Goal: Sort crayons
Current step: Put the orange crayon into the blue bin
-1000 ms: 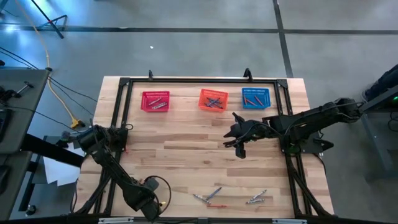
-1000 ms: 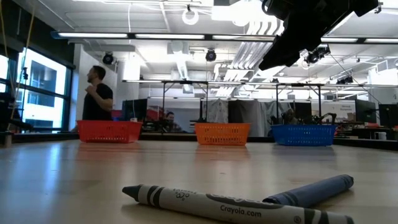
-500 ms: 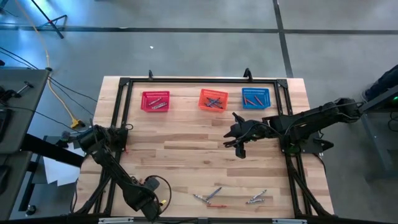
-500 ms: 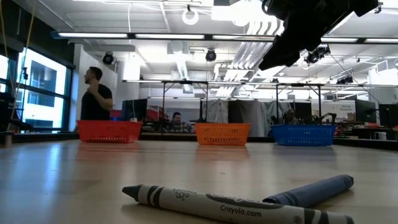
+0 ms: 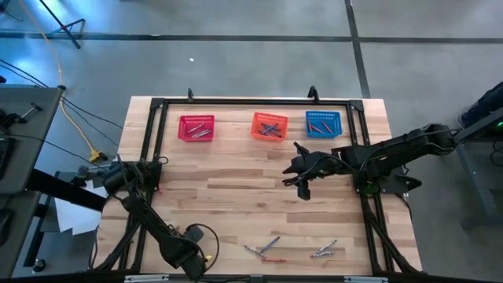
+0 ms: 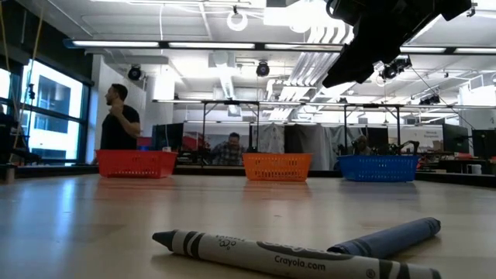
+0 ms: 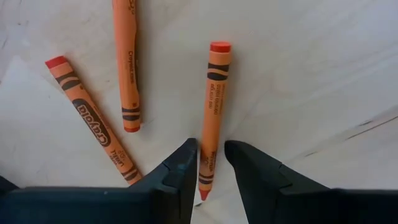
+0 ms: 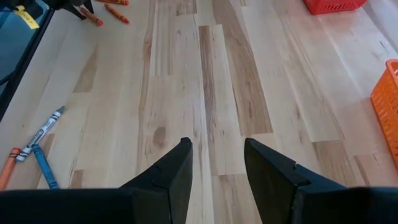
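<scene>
Item: table [image 5: 236, 196], wooden, with three mesh baskets along its far edge: red basket [image 5: 196, 127], orange basket [image 5: 269, 126], blue basket [image 5: 323, 123]. Each already held a few crayons.

Loose crayons left: a small cluster [image 5: 267, 249] and another [image 5: 324, 251] near the front edge; three orange crayons by the left arm.

Left gripper [image 7: 210, 163]: low at the front-left corner, jaws nearly closed around the end of one orange crayon [image 7: 212, 112] that lay flat on the wood; firm grip not certain.

Right gripper [image 5: 302, 185]: hovered mid-table, jaws open, empty.

Judged status: sorting partly done, several crayons outstanding.
</scene>
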